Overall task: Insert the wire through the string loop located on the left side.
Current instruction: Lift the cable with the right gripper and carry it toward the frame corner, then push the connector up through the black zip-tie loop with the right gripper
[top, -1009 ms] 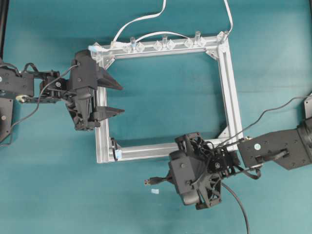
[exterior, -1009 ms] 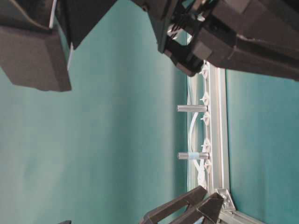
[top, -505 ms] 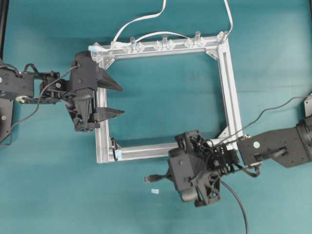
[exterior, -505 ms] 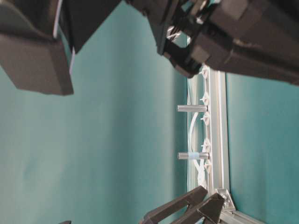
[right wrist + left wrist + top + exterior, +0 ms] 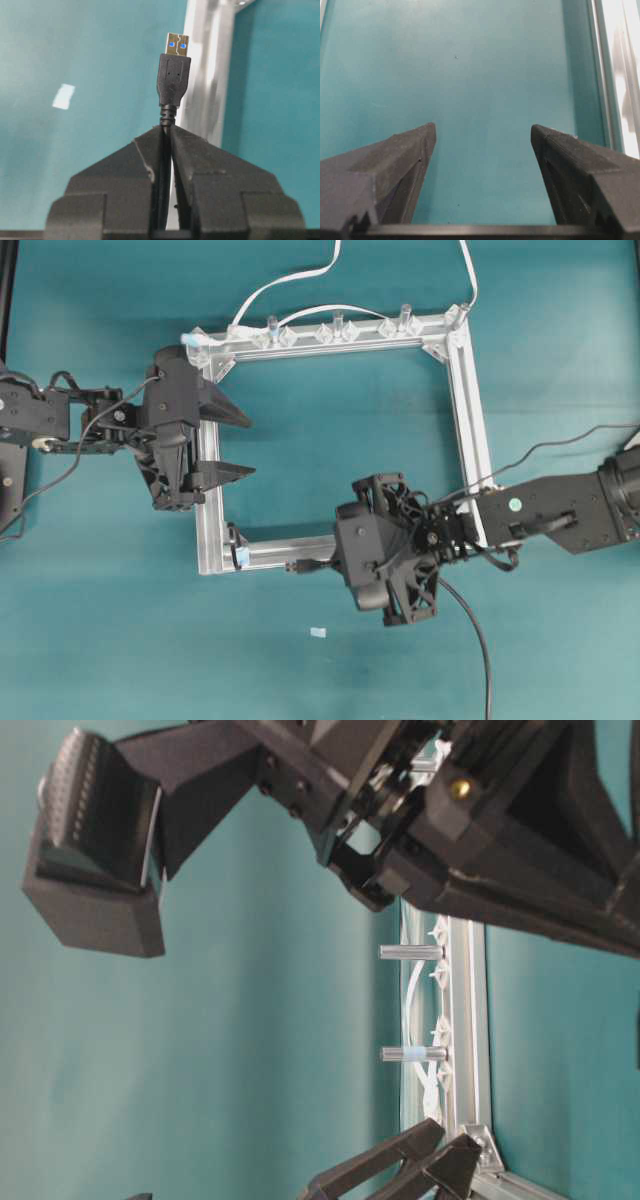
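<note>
Since a second ago our right gripper (image 5: 335,562) has swung its plug in from open cloth to the silver frame's (image 5: 470,390) lower bar, while our left arm has kept still.

At the frame's left bar our left gripper (image 5: 240,445) hovers with jaws spread wide and nothing between them — the wrist view shows only bare cloth there. Just inside the frame's lower-left corner sits the string loop (image 5: 237,553), a tiny dark thing with a pale blue bit, too small for us to judge its opening. Right of it, along the lower bar, the wire (image 5: 172,80) is pinched tight in our right gripper just behind the plug, metal tip pointing toward that corner and still short of the loop.

We judge the cable light and limp behind the grip, the plug stiff — so holding at the strain relief, as now, keeps the tip steerable. The loop looks flimsy and likely to shift if nudged.

Below the frame a small pale scrap (image 5: 318,632) lies on the teal tabletop (image 5: 100,640); a white cable (image 5: 290,280) runs off from the frame's top bar.
</note>
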